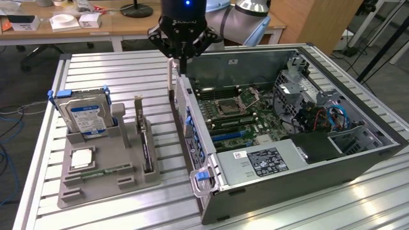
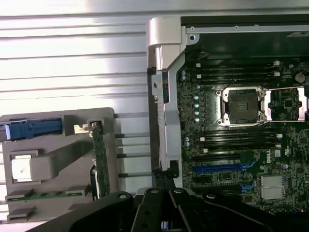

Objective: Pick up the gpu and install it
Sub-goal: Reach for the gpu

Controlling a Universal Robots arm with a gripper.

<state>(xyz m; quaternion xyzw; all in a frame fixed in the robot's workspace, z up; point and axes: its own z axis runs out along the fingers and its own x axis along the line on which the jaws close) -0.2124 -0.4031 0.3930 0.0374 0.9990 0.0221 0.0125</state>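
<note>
Workshop backdrop: wooden desks, small boxes, office chairs. Up front, slatted metal table [image 1: 115, 67], bearing everything else.

Biggest on top, open computer case [image 1: 338, 167], laid on its side with the cover off, probably to turn the motherboard [image 1: 249, 108] and its blue slots upward for reach from above.

Just beside the case, on the exterior view's left, grey parts holder [image 1: 96, 194], moulded with grooves, seemingly to keep each part on edge with a top rim free for pinching.

Over the case's rear wall, near its far corner, gripper [image 1: 181, 66], pointing straight down, fingers pinched fully together and clamping nothing; off to the side of the holder, not above the card.

In the holder, hard drive [image 1: 86, 115] with blue-white label, upright between blue clips. Next to it, gpu [image 1: 143, 139], thin dark card standing on its long edge in its own groove, silvery bracket at the far end, untouched, not yet picked.

Smallest, green memory stick [image 1: 99, 172], standing on its long edge near the holder's front.
</note>
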